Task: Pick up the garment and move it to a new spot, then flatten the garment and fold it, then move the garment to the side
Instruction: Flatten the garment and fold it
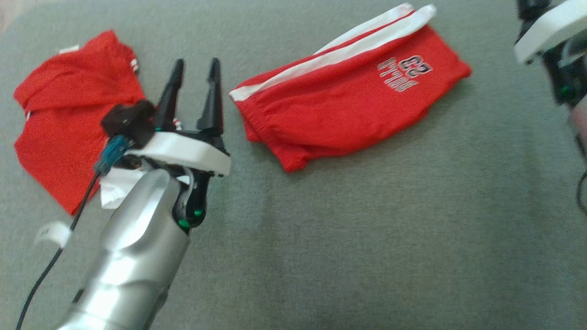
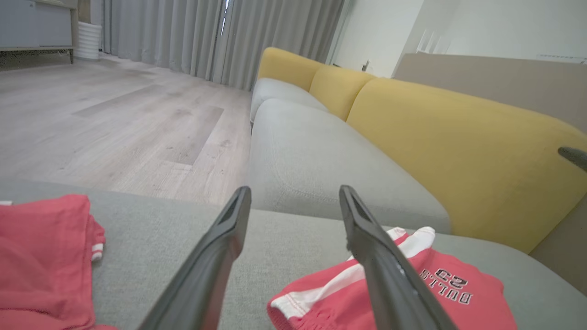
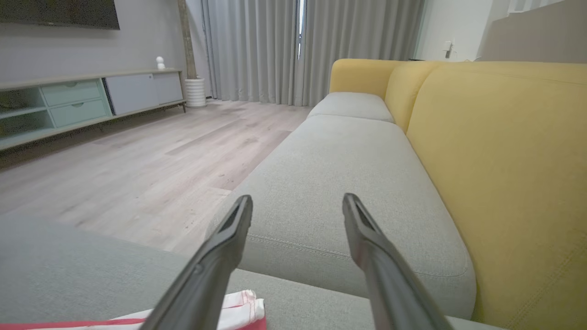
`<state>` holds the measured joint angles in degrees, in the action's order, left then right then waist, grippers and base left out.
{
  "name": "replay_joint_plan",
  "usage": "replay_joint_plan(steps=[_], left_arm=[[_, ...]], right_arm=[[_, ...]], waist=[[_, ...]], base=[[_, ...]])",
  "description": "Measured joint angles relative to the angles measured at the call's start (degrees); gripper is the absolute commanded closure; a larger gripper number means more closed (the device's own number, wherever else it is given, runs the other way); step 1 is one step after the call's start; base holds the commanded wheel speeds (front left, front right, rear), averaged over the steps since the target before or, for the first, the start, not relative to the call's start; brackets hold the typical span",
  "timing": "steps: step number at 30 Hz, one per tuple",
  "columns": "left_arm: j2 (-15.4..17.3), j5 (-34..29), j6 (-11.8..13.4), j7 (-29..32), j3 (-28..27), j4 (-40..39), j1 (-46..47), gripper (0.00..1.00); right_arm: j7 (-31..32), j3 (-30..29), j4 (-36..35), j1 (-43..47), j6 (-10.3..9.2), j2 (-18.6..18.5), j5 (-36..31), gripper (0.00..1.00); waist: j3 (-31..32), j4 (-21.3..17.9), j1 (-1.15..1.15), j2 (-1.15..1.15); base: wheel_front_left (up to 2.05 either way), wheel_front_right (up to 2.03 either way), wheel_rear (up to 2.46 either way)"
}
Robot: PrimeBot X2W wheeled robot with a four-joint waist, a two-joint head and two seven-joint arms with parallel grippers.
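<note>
A grey upholstered seat [image 1: 367, 229] is backed by yellow cushions [image 3: 504, 160], with a wooden floor [image 3: 137, 174] and grey curtains [image 3: 275, 46] beyond. Two red garments are laid on it: folded red shorts [image 1: 339, 110] near the middle and a red shirt [image 1: 69, 114] at the left. Between them the left pincer [image 1: 196, 62] is spread open and empty. The right pincer [image 3: 297, 198] is likewise spread and empty.

The head camera is looking steeply down from close above the red shorts [image 1: 348, 91] on the grey cushion [image 1: 367, 229]. The left wrist camera is sitting low just short of the shorts, facing over them along the yellow backrest [image 2: 458, 151] toward the curtains [image 2: 206, 36]. The right wrist camera is facing likewise from beside the shorts' striped edge, sharing backrest and curtains.
</note>
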<state>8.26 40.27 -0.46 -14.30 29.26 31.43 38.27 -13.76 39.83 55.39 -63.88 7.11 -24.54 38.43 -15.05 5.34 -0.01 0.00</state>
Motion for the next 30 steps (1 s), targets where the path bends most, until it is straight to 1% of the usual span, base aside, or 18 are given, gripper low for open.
replay_joint_plan(steps=[3,6,7,10,12,16,18,20,21,25,27,30], left_arm=[[0.47,-2.60,0.52,-0.27,-3.16,-4.90,-3.71,0.00],[0.53,-4.91,0.51,-0.34,-5.72,-9.65,-8.23,0.00],[0.53,-4.91,0.51,-0.34,-5.72,-9.65,-8.23,0.00],[0.44,-7.17,0.37,-0.34,-8.47,-14.03,-12.79,0.00],[0.40,-8.38,-0.65,-0.35,-10.06,-16.31,-15.73,0.00],[-0.44,-10.89,-1.87,-0.41,-12.99,-18.95,-21.47,0.00],[-1.13,-11.73,-2.53,-0.41,-14.10,-18.96,-24.41,0.00],[-1.67,-12.94,-2.92,-0.40,-14.72,-18.84,-27.16,0.00],[-1.75,-13.85,-3.18,-0.40,-14.78,-18.73,-28.38,0.00],[-3.31,-15.63,-3.71,-0.40,-16.70,-18.53,-31.99,0.00],[-3.88,-16.35,-4.52,-0.40,-17.33,-18.62,-32.83,0.00],[-4.38,-17.39,-4.93,-0.40,-18.37,-18.74,-33.07,0.00]], right_arm=[[-0.45,-2.54,-1.58,3.82,0.00,1.70,0.45,0.00],[-0.46,-6.79,-4.74,8.04,0.00,3.05,-0.04,0.00],[-0.46,-6.79,-4.74,8.04,0.00,3.05,-0.04,0.00],[-0.63,-14.15,-9.70,12.98,0.00,5.38,-1.62,0.00],[-0.63,-18.02,-13.33,17.50,0.00,7.59,-4.54,0.00],[-0.64,-25.74,-20.01,28.98,0.00,13.56,-11.06,0.00],[-0.63,-28.97,-23.13,34.94,0.00,16.70,-14.49,0.00],[-0.63,-31.45,-25.97,40.34,0.00,19.00,-18.37,0.00],[-0.63,-32.73,-27.18,42.69,0.00,19.97,-19.29,0.00],[-0.63,-34.42,-30.20,50.70,0.00,20.89,-22.93,0.00],[-0.63,-34.92,-31.28,53.23,0.00,21.07,-21.86,0.00],[-0.63,-34.88,-32.50,54.51,0.00,21.21,-20.74,0.00]], waist=[[2.46,-1.41,0.00,0.00],[4.73,-2.78,0.00,0.00],[4.73,-2.78,0.00,0.00],[6.72,-4.14,0.00,0.00],[7.89,-5.04,0.00,0.00],[9.86,-6.73,0.00,0.00],[10.70,-7.57,0.00,0.00],[11.37,-8.29,0.01,0.00],[11.67,-8.59,0.01,0.00],[12.49,-9.49,0.01,0.00],[12.69,-9.55,0.01,0.00],[12.74,-9.47,0.01,0.00]], base=[[0.00,0.00,0.00],[0.00,0.00,0.00],[0.00,0.00,0.00],[0.00,0.00,0.00],[0.00,0.00,0.00],[0.00,0.00,0.00],[0.00,0.00,0.00],[0.00,0.00,0.00],[0.00,0.00,0.00],[0.00,0.00,0.00],[0.00,0.00,0.00],[0.00,0.00,0.00]])
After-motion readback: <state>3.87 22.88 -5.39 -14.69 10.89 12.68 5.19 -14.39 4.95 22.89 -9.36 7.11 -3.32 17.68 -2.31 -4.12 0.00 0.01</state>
